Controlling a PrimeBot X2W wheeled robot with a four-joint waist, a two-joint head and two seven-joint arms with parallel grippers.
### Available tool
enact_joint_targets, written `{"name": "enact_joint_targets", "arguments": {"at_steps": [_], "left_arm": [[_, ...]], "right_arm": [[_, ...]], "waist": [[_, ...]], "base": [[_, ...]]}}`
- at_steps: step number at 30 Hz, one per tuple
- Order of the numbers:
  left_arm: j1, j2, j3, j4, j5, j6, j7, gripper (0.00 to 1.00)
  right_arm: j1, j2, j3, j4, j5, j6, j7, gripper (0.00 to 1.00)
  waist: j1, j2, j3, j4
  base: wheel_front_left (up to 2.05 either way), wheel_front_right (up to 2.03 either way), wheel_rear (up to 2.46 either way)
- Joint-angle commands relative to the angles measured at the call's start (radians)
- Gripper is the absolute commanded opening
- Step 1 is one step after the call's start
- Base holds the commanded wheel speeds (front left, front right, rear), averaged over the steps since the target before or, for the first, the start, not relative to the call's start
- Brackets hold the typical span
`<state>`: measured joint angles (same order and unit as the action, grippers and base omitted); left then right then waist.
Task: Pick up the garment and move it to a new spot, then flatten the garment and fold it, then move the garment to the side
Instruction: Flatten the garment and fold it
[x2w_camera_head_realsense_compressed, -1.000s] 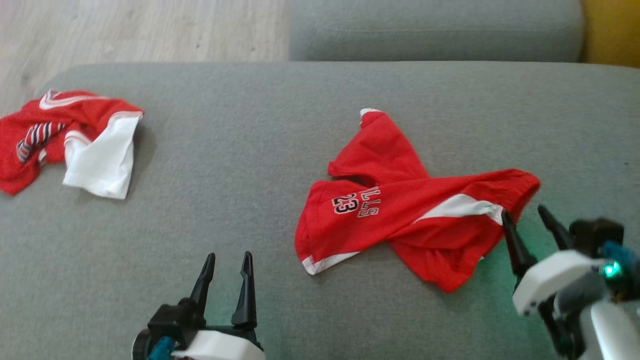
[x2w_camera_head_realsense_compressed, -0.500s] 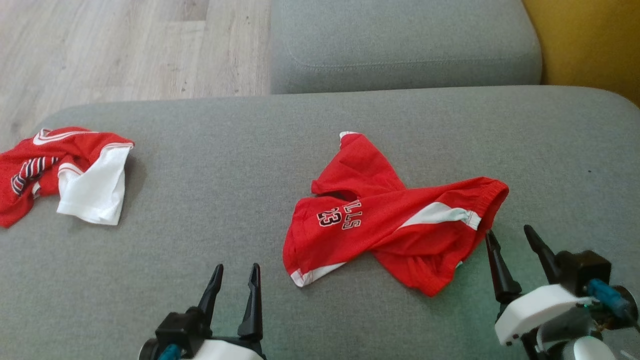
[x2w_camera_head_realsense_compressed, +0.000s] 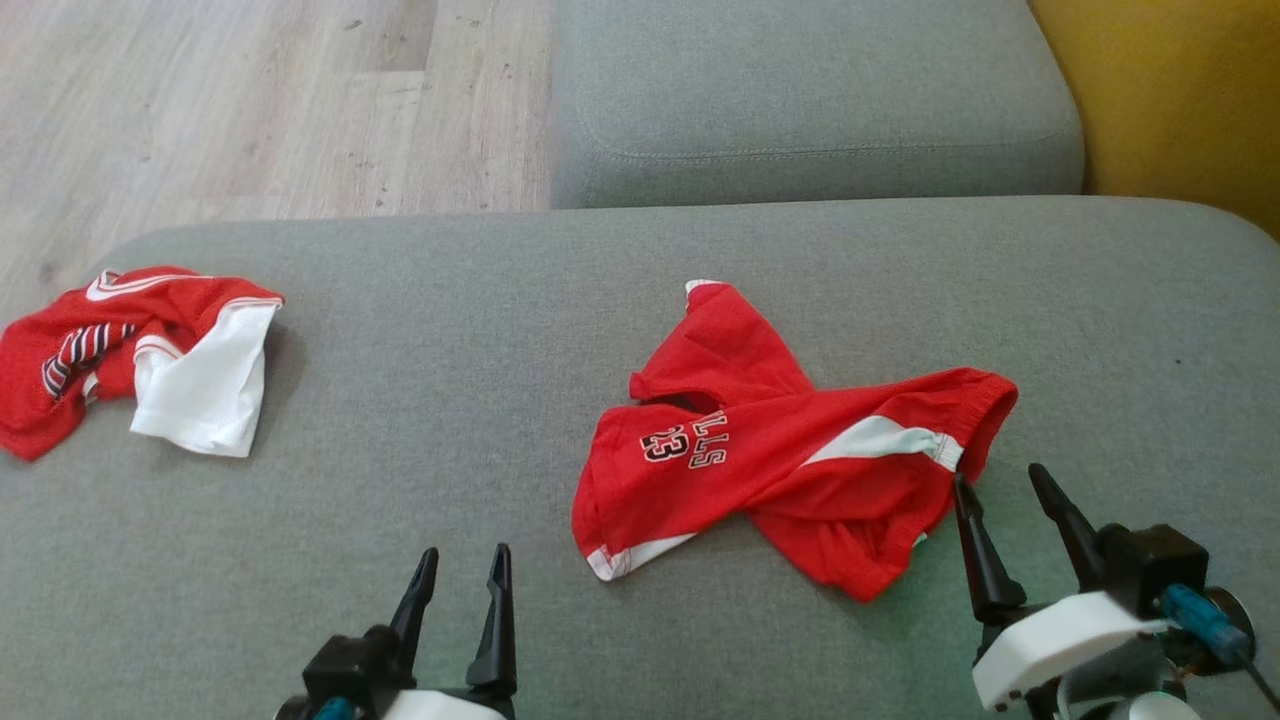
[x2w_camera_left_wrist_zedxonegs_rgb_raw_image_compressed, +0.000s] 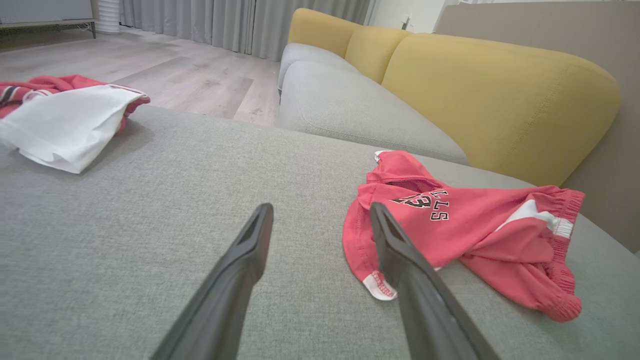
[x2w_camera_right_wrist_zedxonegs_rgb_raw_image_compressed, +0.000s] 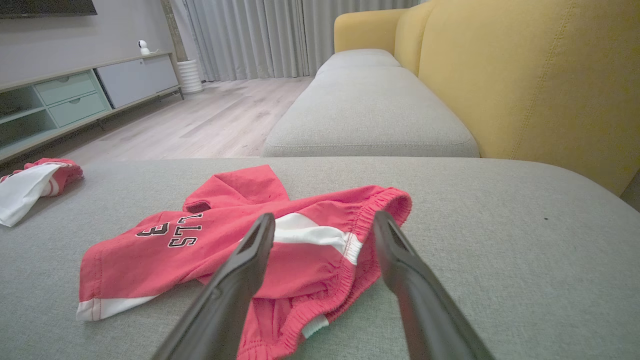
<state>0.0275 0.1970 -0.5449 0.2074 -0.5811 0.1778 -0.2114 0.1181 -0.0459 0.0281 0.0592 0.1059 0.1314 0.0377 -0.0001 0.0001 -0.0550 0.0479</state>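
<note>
Grey sofa (x2w_camera_head_realsense_compressed: 450, 330), two garments, red shorts (x2w_camera_head_realsense_compressed: 780, 455), red-white bundle (x2w_camera_head_realsense_compressed: 190, 375), left gripper (x2w_camera_head_realsense_compressed: 465, 552), right gripper (x2w_camera_head_realsense_compressed: 998, 475), jaws released

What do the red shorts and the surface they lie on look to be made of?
Red shorts: soft knit or mesh fabric, possibly polyester, matte; it crumples in folds and has a gathered elastic waistband. Grey cushion: woven upholstery cloth, matte, with a fine visible weave.

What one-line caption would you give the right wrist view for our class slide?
Open right gripper aimed at crumpled red shorts lying on a grey sofa cushion.
</note>
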Motion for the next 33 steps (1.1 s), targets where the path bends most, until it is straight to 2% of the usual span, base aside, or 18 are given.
{"name": "enact_joint_targets", "arguments": {"at_steps": [1, 16, 20, 25, 27, 33], "left_arm": [[-0.03, 0.011, 0.036, -0.029, -0.004, 0.008, -0.001, 1.0], [-0.036, 0.017, 0.018, -0.025, -0.005, 0.011, 0.02, 1.0], [-0.064, 0.009, -0.031, 0.004, 0.009, -0.012, 0.068, 1.0], [-0.12, -0.026, -0.103, 0.085, 0.025, -0.058, 0.119, 1.0], [-0.159, -0.054, -0.115, 0.146, 0.022, -0.074, 0.126, 1.0], [-0.237, -0.08, -0.112, 0.276, 0.019, -0.093, 0.106, 1.0]], "right_arm": [[-0.024, -0.005, 0.03, -0.029, 0.008, -0.001, -0.014, 1.0], [-0.037, -0.004, 0.049, -0.021, 0.002, -0.001, -0.024, 1.0], [-0.048, -0.004, 0.059, -0.022, -0.003, -0.001, -0.024, 1.0], [-0.065, -0.004, 0.073, -0.027, -0.013, -0.001, -0.015, 1.0], [-0.082, -0.004, 0.076, -0.032, -0.018, -0.001, -0.012, 1.0], [-0.107, -0.004, 0.074, -0.028, -0.027, -0.001, -0.015, 1.0]], "waist": [[0.0001, -0.0001, -0.001, 0.0], [0.0001, -0.0001, 0.009, -0.006], [0.0001, -0.0001, 0.03, -0.023], [0.0001, -0.0001, 0.066, -0.062], [0.0001, -0.0001, 0.097, -0.091], [0.0001, -0.0001, 0.143, -0.13]], "base": [[0.0, 0.0, 0.0], [0.0, 0.0, 0.0], [0.0, 0.0, 0.0], [0.0, 0.0, 0.0], [0.0, 0.0, 0.0], [0.0, 0.0, 0.0]]}}
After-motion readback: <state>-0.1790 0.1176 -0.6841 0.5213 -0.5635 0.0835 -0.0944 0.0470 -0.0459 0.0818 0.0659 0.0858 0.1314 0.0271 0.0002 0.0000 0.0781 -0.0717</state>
